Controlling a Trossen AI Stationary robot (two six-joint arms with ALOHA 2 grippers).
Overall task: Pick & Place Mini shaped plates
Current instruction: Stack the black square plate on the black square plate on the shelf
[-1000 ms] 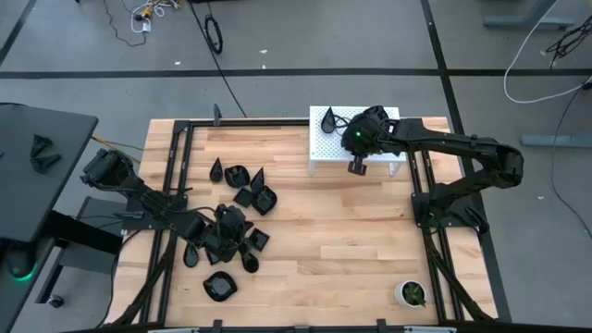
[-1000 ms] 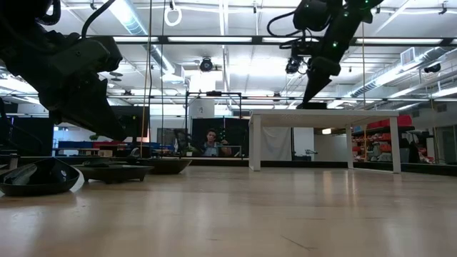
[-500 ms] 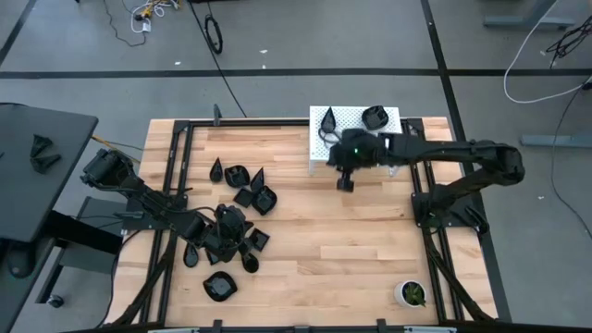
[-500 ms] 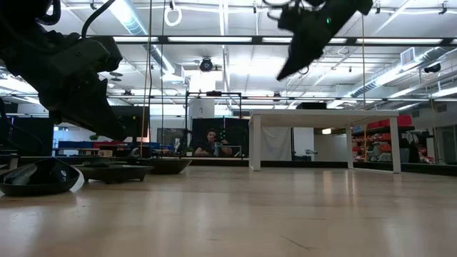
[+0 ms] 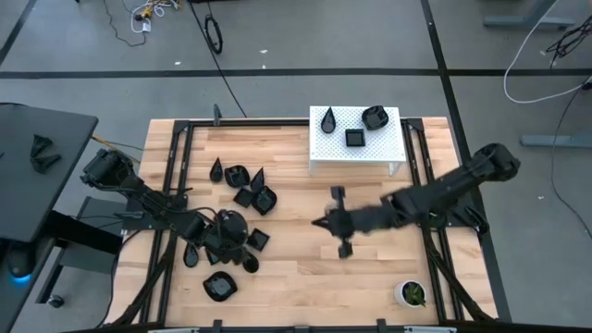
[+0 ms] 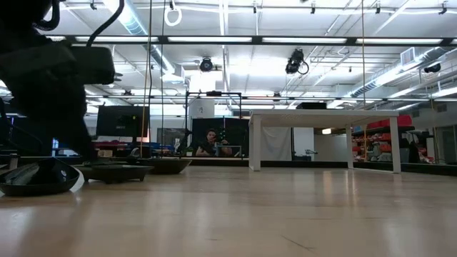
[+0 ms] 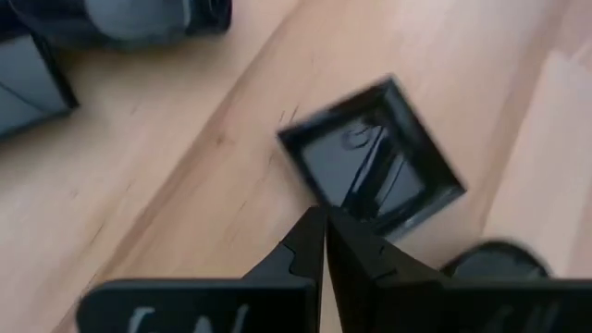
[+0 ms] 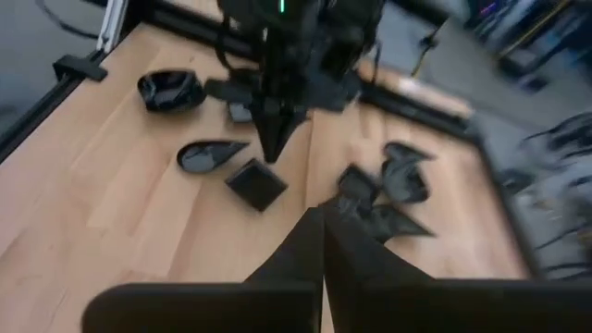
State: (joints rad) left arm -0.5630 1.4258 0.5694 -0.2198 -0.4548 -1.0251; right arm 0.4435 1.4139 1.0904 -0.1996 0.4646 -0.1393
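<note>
The mini shaped plates (image 5: 242, 190) are small glossy black dishes in teardrop, square and rounded forms, and no brand, label or legible writing shows on them or anywhere around them. Most lie in a loose cluster on the left part of the wooden table (image 5: 305, 240): two teardrops, two rounded dishes and a square toward the far side, with more squares and teardrops nearer the front, and one rounded dish (image 5: 220, 287) apart by the front edge. In the low view they appear as shallow dark bowls (image 6: 43, 177) resting flat on the wood at the left. Three more sit on the white perforated stand (image 5: 326, 148) at the far middle of the table: a teardrop (image 5: 328, 119), a square (image 5: 355, 138) and a rounded one (image 5: 375, 117), each apart from the others. The left gripper (image 5: 231, 239) hangs low over the front part of the cluster with its jaws pressed together and holding nothing; its wrist view shows the closed tips just above a square plate (image 7: 375, 166) lying on the wood. The right gripper (image 5: 335, 222) is over the bare middle of the table, well apart from the stand, its jaws also pressed together and empty. A small white pot with a green plant (image 5: 410, 293) stands near the front right corner.
</note>
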